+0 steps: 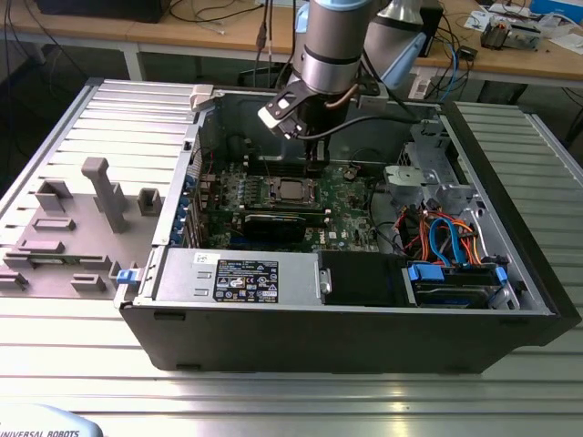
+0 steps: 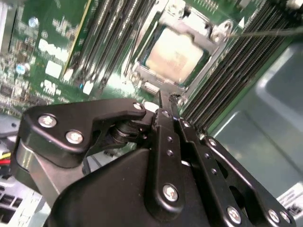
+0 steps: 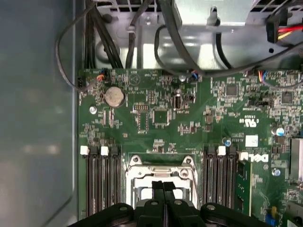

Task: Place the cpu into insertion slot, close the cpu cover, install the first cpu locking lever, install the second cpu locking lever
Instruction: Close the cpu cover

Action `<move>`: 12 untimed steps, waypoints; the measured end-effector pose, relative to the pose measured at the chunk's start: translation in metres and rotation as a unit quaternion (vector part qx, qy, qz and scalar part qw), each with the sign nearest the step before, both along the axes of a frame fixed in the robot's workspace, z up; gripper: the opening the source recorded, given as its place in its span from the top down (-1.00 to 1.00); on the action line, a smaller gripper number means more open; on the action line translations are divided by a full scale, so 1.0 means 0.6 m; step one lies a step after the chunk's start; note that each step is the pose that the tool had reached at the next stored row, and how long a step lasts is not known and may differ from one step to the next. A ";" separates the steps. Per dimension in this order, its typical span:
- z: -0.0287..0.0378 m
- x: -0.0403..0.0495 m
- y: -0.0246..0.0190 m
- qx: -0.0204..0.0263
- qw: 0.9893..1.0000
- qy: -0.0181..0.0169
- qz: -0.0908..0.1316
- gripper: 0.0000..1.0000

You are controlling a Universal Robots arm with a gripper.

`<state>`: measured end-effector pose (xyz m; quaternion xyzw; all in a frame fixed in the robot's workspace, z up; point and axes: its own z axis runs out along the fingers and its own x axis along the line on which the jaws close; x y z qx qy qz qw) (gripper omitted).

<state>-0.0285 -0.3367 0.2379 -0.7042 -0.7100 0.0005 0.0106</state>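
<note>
Behind the ribbed metal table point(image 1: 291, 401) we see desks strewn with cables. On the table lies an open case point(image 1: 364, 341), with grey fixtures point(image 1: 100, 196) to the exterior view's left. The arm stands over the case, and its gripper point(image 1: 314, 157) hangs low above the green board point(image 1: 351, 205), just beside the slot point(image 3: 135, 172).

We find the cpu point(image 2: 176, 49) lying flat in the slot. Its pale metal top shows through the cut-out of the cover point(image 2: 187, 20), which lies down around it.

In the first wrist view the fingers point(image 3: 157, 189) are pressed together, narrow, with nothing that we can see between them. In the second wrist view their tips sit at the slot's edge; we cannot tell whether they touch it. A thin rod point(image 2: 265, 32) runs from a corner of the slot out across the memory slots point(image 2: 227, 71), which flank it on both sides.

In the exterior view a black card point(image 1: 273, 225) lies near the slot, and a labelled power supply point(image 1: 232, 273) sits by the case's front wall.
</note>
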 end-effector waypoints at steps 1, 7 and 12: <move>-0.003 -0.003 0.0000 0.000 1.000 0.000 0.000 0.79; -0.028 -0.054 0.0000 0.000 1.000 0.000 0.000 0.79; -0.038 -0.080 0.0000 0.000 1.000 0.000 0.001 0.79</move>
